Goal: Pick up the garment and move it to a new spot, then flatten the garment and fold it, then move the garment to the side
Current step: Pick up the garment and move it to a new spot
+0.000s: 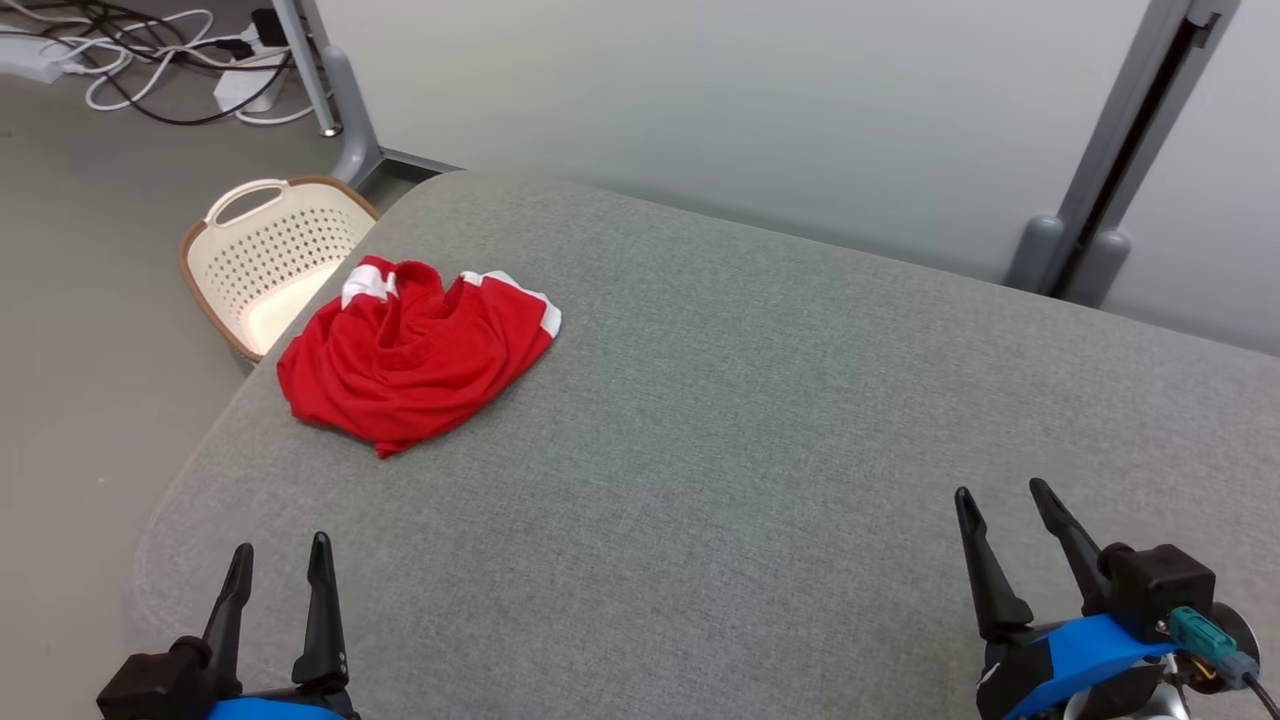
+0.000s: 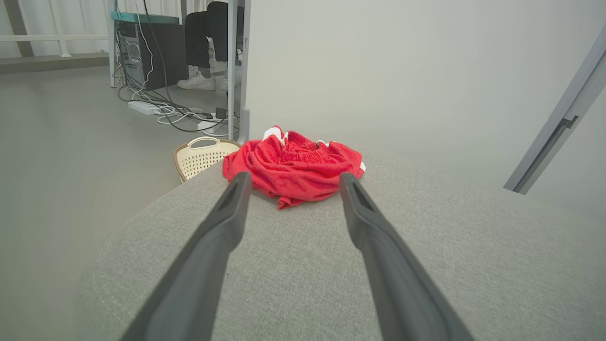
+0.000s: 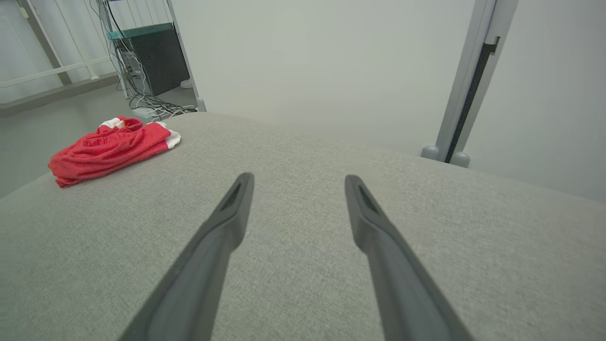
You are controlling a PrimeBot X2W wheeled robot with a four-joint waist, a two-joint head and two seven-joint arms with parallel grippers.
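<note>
Both pairs of fingers (image 2: 220,232) spread, empty; crumpled red-and-white fabric garment (image 1: 410,360) dead ahead of left gripper (image 1: 282,545), right gripper (image 1: 1000,490) well apart.

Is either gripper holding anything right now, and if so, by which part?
Nothing is held. The left gripper and right gripper are both open; the red garment lies crumpled on the table, apart from both.

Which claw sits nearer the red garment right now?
The left claw: the red garment lies straight ahead of its open fingers, while the right claw sits far off to the garment's right.
</note>
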